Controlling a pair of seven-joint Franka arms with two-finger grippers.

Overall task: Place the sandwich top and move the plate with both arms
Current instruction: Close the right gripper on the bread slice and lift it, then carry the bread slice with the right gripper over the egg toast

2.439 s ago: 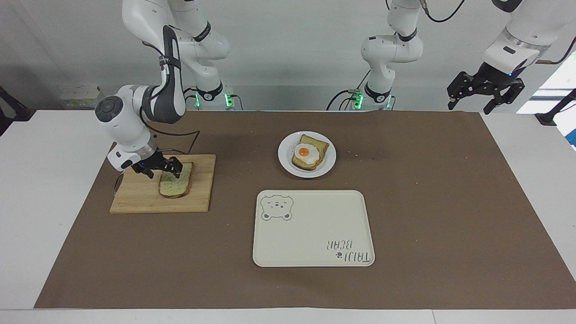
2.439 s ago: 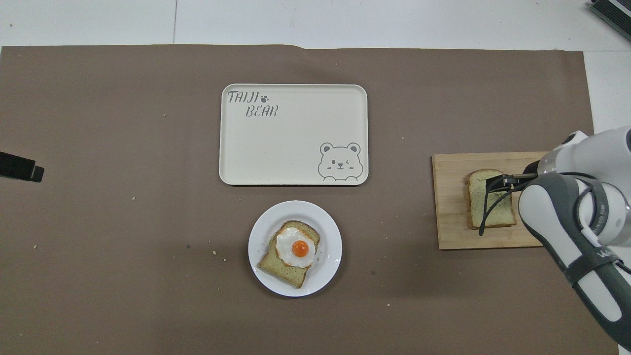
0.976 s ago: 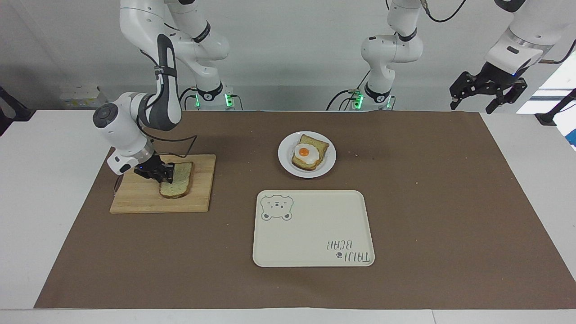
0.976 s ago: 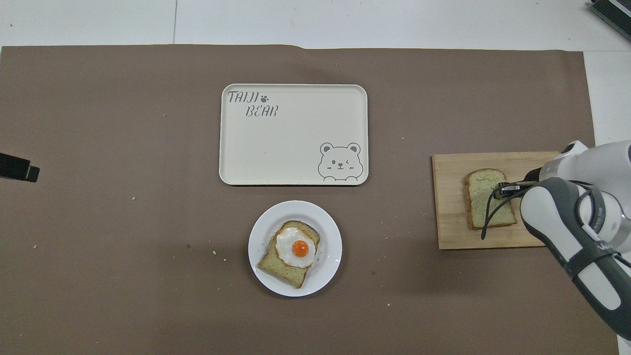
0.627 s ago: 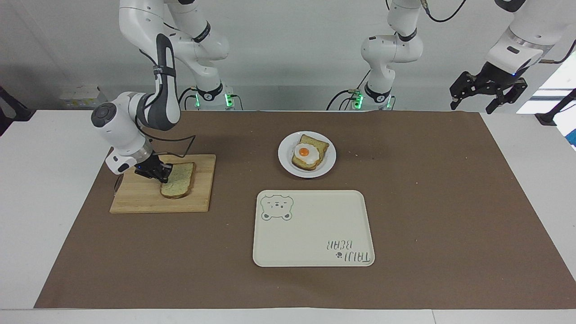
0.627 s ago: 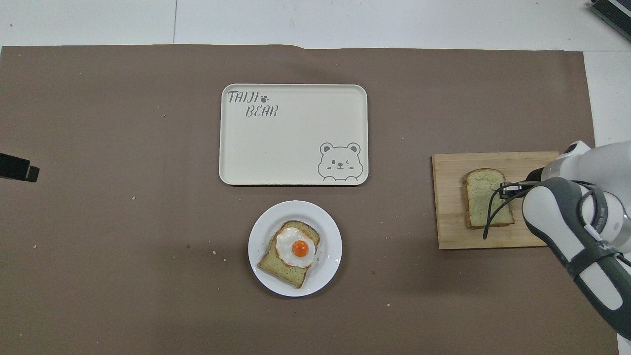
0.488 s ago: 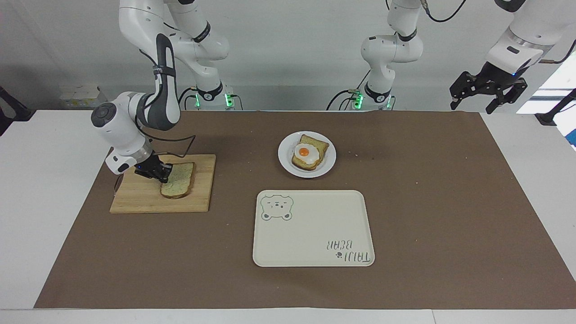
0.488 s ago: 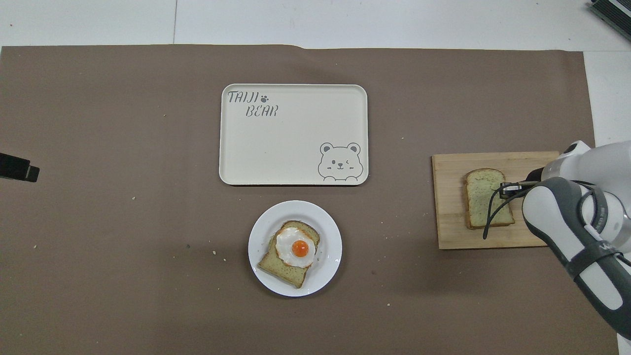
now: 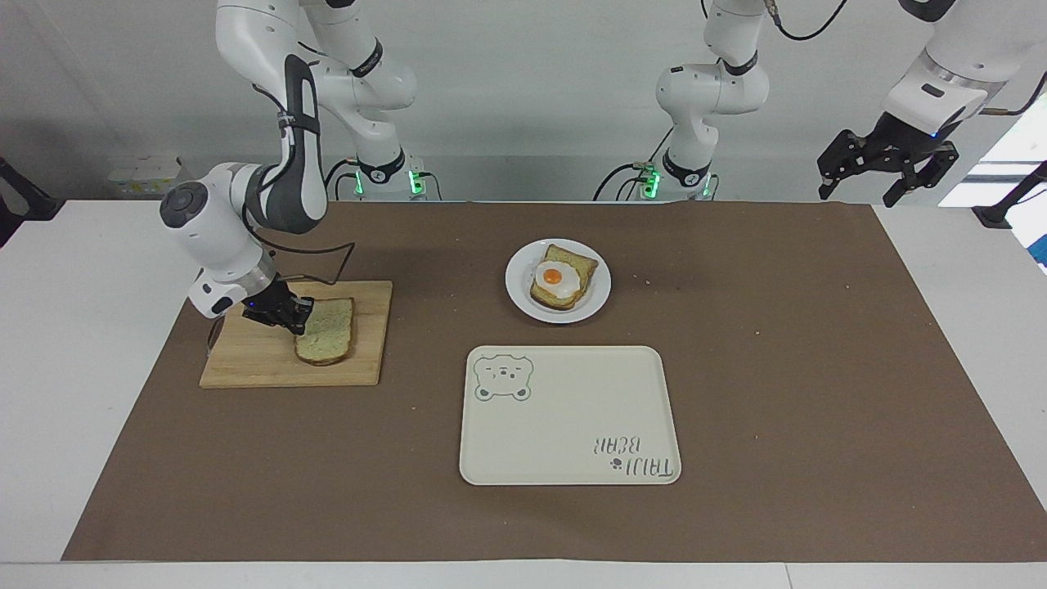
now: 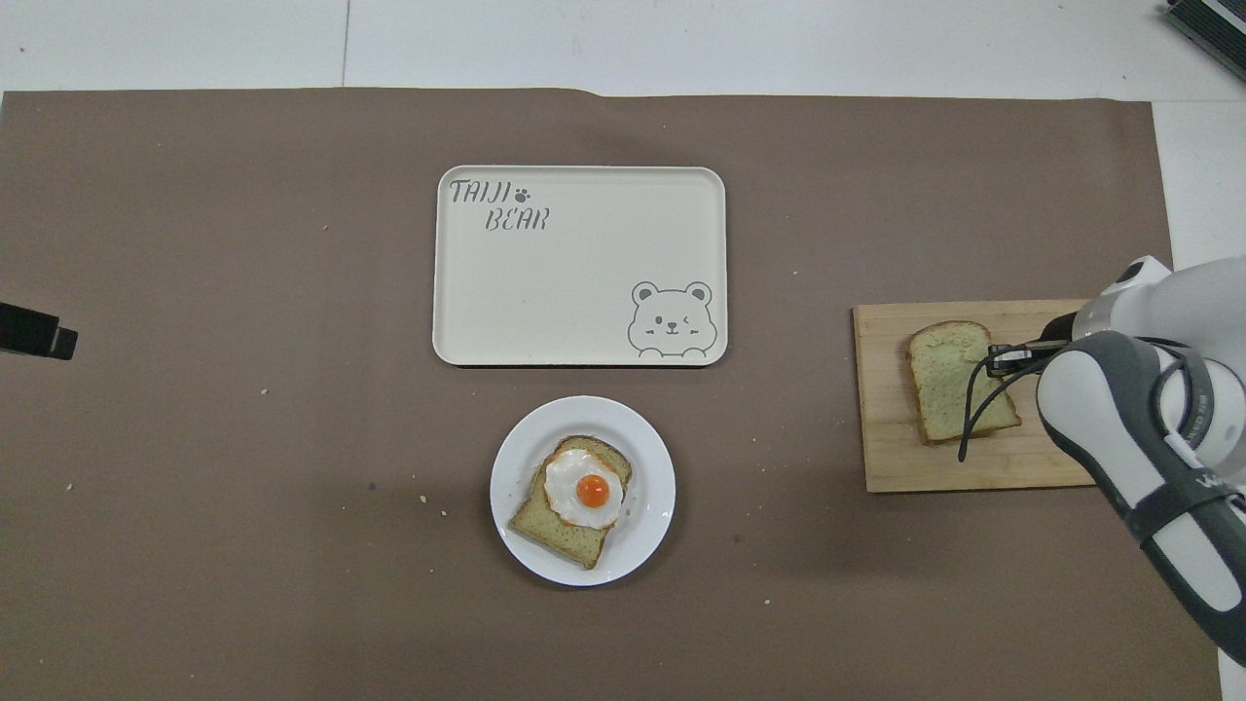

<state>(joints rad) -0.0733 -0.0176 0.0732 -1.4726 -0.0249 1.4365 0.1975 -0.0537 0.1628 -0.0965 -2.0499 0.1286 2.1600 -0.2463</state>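
The sandwich top (image 9: 329,331), a plain speckled slice, is on the wooden cutting board (image 9: 245,360) at the right arm's end of the table; it also shows in the overhead view (image 10: 949,375). My right gripper (image 9: 296,321) is shut on the slice's edge nearest the arm, and that edge is tipped slightly up off the board. The white plate (image 9: 515,286) sits mid-table near the robots and holds a toast slice with a fried egg (image 9: 560,278). My left gripper (image 9: 883,168) waits open, high over the left arm's end of the table.
A cream rectangular tray (image 9: 564,417) with a bear drawing lies just farther from the robots than the plate (image 10: 647,516). A brown mat covers the table. Small crumbs are scattered on it.
My right gripper has closed on the slice's edge. The slice has shifted and turned slightly on the board. The left arm has barely moved.
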